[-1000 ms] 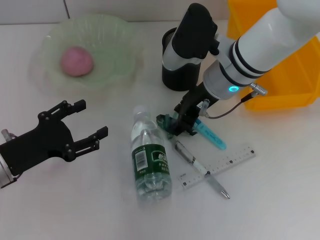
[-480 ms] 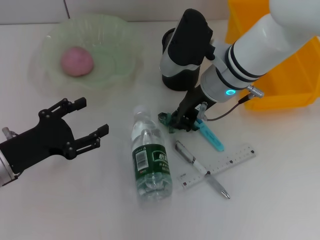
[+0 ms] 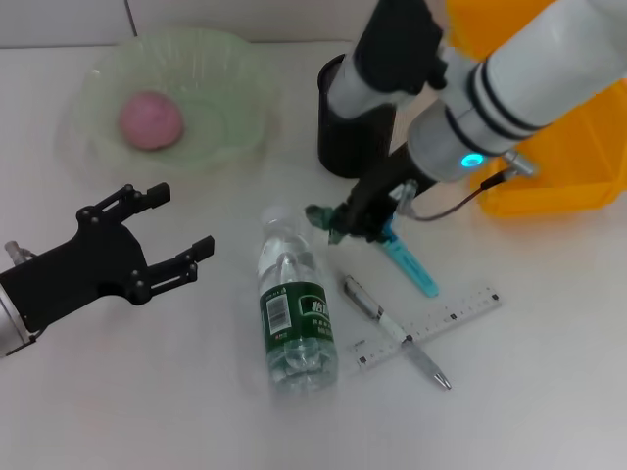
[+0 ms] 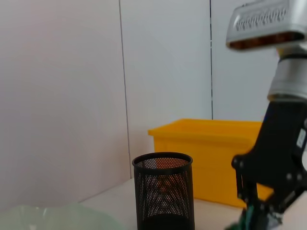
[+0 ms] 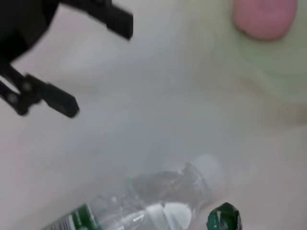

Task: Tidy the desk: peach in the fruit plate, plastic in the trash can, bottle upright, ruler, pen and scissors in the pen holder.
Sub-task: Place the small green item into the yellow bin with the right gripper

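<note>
White bench (image 3: 147, 392): our right end effector (image 3: 355, 217) grips dark green plastic; next, carry to trash can. Left end effector (image 3: 157, 240) idle, spread wide.

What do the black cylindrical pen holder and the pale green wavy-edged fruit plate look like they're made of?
The black cylindrical pen holder looks like metal mesh with a matte finish: fine holes show through its wall. The pale green wavy-edged fruit plate looks like translucent plastic or glass, since the table shows faintly through it.

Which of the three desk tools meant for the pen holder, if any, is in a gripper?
None of them: the right gripper is closed on the dark green plastic. The pen and the ruler lie crossed on the desk, untouched.
</note>
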You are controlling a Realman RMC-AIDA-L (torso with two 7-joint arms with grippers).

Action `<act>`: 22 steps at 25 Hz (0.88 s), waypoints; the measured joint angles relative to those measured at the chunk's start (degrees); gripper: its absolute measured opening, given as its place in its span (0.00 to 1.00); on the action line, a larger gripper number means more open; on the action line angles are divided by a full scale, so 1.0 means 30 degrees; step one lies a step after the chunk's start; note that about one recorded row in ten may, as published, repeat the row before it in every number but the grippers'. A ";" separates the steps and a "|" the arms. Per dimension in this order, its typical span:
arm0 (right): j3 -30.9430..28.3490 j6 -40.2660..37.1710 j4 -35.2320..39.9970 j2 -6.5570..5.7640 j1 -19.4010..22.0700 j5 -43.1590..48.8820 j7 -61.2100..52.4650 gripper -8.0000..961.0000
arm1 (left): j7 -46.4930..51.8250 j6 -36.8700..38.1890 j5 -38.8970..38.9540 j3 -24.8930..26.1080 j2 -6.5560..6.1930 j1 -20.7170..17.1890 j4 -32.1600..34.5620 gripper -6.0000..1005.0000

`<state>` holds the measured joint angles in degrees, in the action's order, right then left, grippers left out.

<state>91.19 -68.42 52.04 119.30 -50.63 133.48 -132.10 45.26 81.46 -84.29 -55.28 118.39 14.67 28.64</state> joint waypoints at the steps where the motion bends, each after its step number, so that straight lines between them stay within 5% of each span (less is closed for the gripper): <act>1: -0.1211 -0.1026 0.1695 -0.0011 0.0652 0.0667 -0.0342 0.08 | 0.0000 0.0000 0.0009 0.0022 -0.0007 0.0059 0.0031 0.84; 4: -0.2120 -0.1951 0.3641 -0.0011 0.1357 0.1818 -0.0958 0.06 | 0.0000 0.0001 0.0011 0.0050 -0.0022 0.0150 0.0045 0.84; 7: -0.4996 -0.4009 0.8529 -0.0016 0.3308 0.3577 -0.1882 0.06 | -0.0001 0.0042 0.0010 0.0177 -0.0024 0.0281 0.0052 0.84; 10: -0.5717 -0.4174 0.9099 -0.0016 0.3602 0.3642 -0.1878 0.06 | 0.0000 0.0114 0.0011 0.0348 -0.0007 0.0388 0.0058 0.84; 11: -0.7382 -0.4274 1.0033 -0.0032 0.4167 0.3983 -0.1835 0.06 | -0.0001 0.0118 0.0010 0.0351 -0.0004 0.0427 0.0060 0.84; 16: -1.1117 -0.3635 1.0289 -0.0103 0.4806 0.4579 -0.1013 0.06 | 0.0000 0.0139 0.0007 0.0352 -0.0001 0.0488 0.0065 0.84; 22: -1.2846 -0.2239 0.8010 -0.0405 0.4743 0.4809 -0.0730 0.06 | 0.0030 0.0149 0.0002 0.0535 0.0001 0.0594 0.0050 0.84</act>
<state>52.65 -75.13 76.07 118.08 -36.40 147.90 -134.29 45.35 81.91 -84.28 -53.68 118.39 16.45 28.79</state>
